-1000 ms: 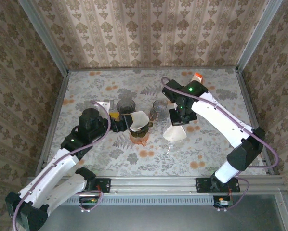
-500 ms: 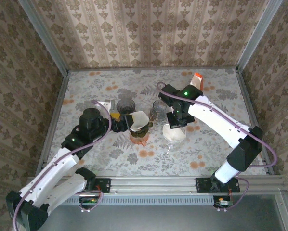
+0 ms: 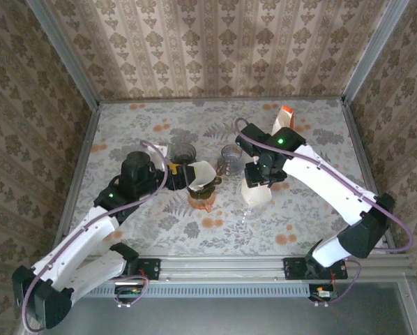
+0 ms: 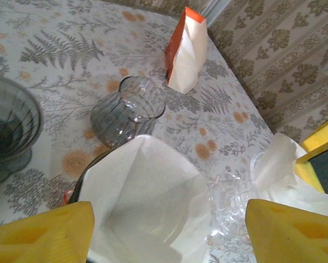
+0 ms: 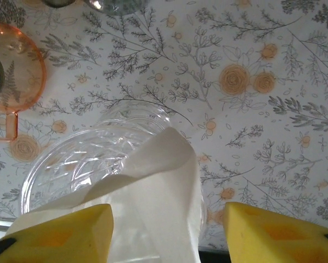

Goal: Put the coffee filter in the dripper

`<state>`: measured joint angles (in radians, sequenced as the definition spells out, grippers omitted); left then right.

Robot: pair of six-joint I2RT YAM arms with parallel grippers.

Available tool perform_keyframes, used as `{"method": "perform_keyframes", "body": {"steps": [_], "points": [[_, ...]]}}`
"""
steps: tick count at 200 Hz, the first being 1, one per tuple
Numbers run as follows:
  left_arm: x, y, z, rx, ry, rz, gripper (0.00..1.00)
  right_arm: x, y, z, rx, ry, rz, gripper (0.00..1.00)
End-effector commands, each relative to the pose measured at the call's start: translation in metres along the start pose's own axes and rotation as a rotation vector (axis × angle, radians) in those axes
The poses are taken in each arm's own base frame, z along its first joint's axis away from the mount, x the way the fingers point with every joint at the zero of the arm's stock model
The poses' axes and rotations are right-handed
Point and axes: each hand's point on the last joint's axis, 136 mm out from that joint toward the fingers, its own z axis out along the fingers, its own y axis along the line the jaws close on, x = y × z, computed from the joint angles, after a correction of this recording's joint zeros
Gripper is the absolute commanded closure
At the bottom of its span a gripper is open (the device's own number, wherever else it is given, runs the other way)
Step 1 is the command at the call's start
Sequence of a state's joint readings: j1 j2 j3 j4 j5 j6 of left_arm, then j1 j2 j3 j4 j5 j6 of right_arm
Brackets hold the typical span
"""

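A clear glass dripper (image 3: 252, 204) (image 5: 82, 159) stands at mid-table. A white coffee filter (image 3: 254, 192) (image 5: 158, 203) rests over its near rim. My right gripper (image 3: 259, 176) (image 5: 172, 235) hangs open just above it, its yellow fingertips (image 5: 60, 235) apart on either side of the paper. A second white filter (image 3: 202, 173) (image 4: 142, 197) sits opened in a dark olive-brown dripper (image 3: 201, 199) to the left. My left gripper (image 3: 172, 169) (image 4: 169, 235) is open beside it, with yellow pads (image 4: 43, 233) well apart.
A grey ribbed glass (image 3: 230, 158) (image 4: 128, 112) and a dark glass cup (image 3: 183, 152) stand behind the drippers. An orange-and-white bag (image 3: 282, 117) (image 4: 186, 49) stands at the back right. Walls close off the table's far and side edges.
My right gripper has opened and let go of the filter, which now rests on the clear dripper. The left jaws have narrowed slightly and that arm has shifted a little.
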<state>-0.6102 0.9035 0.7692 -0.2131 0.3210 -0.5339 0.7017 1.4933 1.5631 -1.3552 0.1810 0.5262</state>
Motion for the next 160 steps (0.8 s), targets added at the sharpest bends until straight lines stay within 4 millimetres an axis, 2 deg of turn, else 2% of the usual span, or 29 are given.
{"method": "perform_keyframes", "body": {"steps": [1, 19, 24, 32, 66, 110, 130, 160], "points": [[-0.008, -0.034, -0.002, 0.067, 0.041, 0.095, 0.26, -0.003, -0.009, -0.011, 0.012, -0.079, 0.005, 0.37], [-0.001, -0.052, 0.005, 0.077, 0.104, 0.159, 0.23, -0.006, -0.010, -0.013, -0.002, -0.123, 0.006, 0.33], [0.001, -0.056, 0.007, 0.085, 0.123, 0.167, 0.22, -0.006, -0.011, -0.021, -0.022, -0.159, 0.013, 0.33], [0.004, -0.062, 0.010, 0.102, 0.153, 0.172, 0.22, -0.007, -0.011, -0.022, -0.034, -0.183, 0.016, 0.33], [0.019, -0.092, 0.026, 0.203, 0.287, 0.204, 0.22, -0.009, -0.012, -0.028, -0.089, -0.288, 0.030, 0.31], [0.041, -0.125, 0.057, 0.256, 0.434, 0.257, 0.33, 0.000, -0.028, -0.028, -0.066, -0.344, 0.043, 0.35], [0.049, -0.131, 0.067, 0.264, 0.480, 0.254, 0.45, 0.008, -0.035, -0.028, -0.066, -0.358, 0.055, 0.40], [0.062, -0.129, 0.074, 0.241, 0.547, 0.273, 0.55, 0.015, -0.032, -0.023, -0.117, -0.354, 0.057, 0.44]]}}
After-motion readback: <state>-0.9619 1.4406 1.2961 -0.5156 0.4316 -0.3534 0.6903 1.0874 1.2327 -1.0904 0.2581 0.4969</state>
